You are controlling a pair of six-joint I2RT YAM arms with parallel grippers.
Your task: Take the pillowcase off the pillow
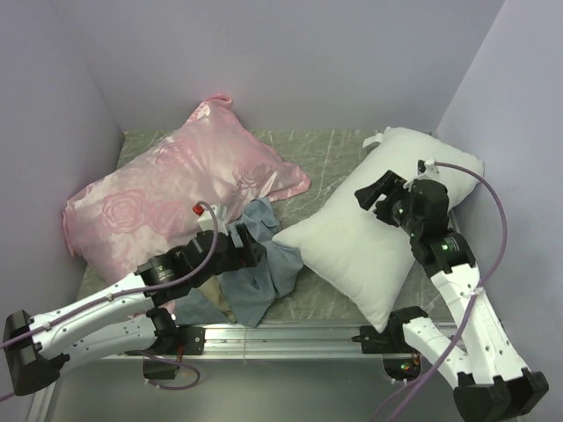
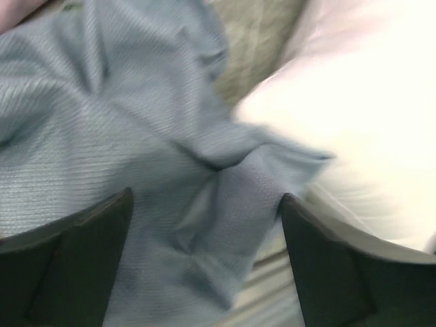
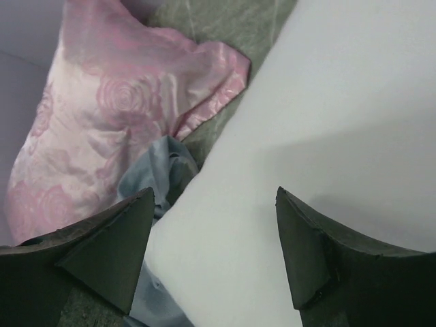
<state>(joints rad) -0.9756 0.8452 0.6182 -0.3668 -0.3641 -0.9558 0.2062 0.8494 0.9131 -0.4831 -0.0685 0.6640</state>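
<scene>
The blue-grey pillowcase [image 1: 255,268] lies crumpled on the table, off the pillow, between the two arms. The plain white pillow [image 1: 369,224] lies bare on the right, its near corner next to the cloth. My left gripper [image 1: 249,251] hovers open just over the pillowcase [image 2: 136,136], with folds of cloth below its spread fingers [image 2: 88,231] and the pillow [image 2: 368,116] at the right of that view. My right gripper [image 1: 374,195] stands open above the pillow [image 3: 327,122], nothing between its fingers [image 3: 116,245]. The pillowcase [image 3: 160,174] shows beyond it.
A shiny pink rose-patterned pillow [image 1: 167,207] fills the left of the table against the left wall. Lilac walls close in the back and both sides. A metal rail [image 1: 290,338] runs along the near edge.
</scene>
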